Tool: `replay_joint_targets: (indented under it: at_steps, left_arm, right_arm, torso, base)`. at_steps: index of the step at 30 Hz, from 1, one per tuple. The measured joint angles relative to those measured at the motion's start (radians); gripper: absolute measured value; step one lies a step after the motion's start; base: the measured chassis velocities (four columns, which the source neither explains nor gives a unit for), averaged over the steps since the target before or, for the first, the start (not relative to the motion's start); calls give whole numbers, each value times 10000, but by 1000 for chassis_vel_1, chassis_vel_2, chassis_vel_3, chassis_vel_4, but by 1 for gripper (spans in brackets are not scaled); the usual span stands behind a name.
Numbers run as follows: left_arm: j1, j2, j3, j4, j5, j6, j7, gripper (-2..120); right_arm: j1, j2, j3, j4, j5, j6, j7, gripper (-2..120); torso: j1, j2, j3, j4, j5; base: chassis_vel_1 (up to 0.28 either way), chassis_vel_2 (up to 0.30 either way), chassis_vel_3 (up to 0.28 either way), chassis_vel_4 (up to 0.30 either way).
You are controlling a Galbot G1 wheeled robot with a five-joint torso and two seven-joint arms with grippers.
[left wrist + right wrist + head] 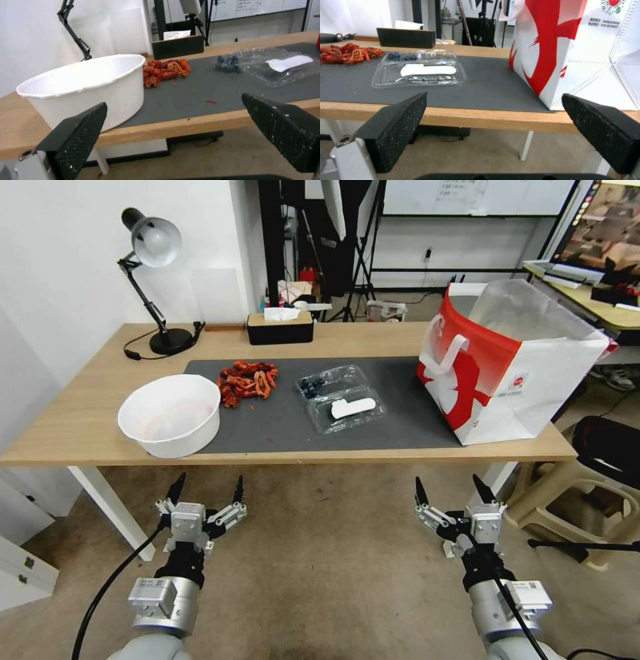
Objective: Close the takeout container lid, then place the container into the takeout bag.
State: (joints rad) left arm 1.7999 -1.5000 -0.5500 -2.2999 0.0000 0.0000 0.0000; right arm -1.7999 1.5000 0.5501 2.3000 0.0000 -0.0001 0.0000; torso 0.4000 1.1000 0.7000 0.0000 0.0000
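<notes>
While both arms hang below the near edge of the surface (73,427), we have nothing in hand: the left gripper (205,492) and the right gripper (455,492) each hold their fingers wide apart and empty, short of the wood.

The takeout container (341,397) lies open on the dark mat (400,413) near the middle of the surface, at about 12 o'clock from us. Its blueberry half sits farther away, and the lid (350,410), with the white oblong piece, lies flat on the near side. The takeout bag (513,360) stands upright and open-mouthed at about 2 o'clock from the box, apart from it.

We judge the thin clear plastic the main hazard: a push on the lid that is not square to the hinge may slide the whole box across the mat or tip the berries out. A hard squeeze could buckle the shell. The soft bag mouth may fold if the box clips its rim. The white bowl (170,413) and the red pile (248,380), at 9 and 10 o'clock from the box, crowd a left-side reach.
</notes>
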Motion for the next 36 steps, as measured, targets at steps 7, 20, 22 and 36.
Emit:
replay_joint_targets:
  at_steps: [7, 20, 22, 36]
  left_arm:
    - [0, 0, 0, 0, 0, 0, 0, 100]
    - [79, 367, 626, -582, -654, 564, -731, 100]
    - [199, 815, 1386, -1315, -1434, 1259, -1619, 100]
    - [393, 1342, 2412, -1995, -2614, 2080, -2751, 100]
  right_arm:
    - [0, 0, 0, 0, 0, 0, 1, 100]
    - [-699, 816, -800, 855, -773, -561, -937, 100]
    - [-802, 1001, -923, 976, -831, -611, -1107, 100]
    - [-735, 1066, -819, 998, -702, -471, -1154, 100]
  torso:
    - [0, 0, 0, 0, 0]
    - [-1, 0, -1, -6, -6]
    - [-1, 1, -1, 0, 0]
    - [-1, 0, 0, 1, -1]
  base:
    - [0, 0, 0, 0]
    - [0, 0, 0, 0]
    - [0, 0, 0, 0]
    - [0, 0, 0, 0]
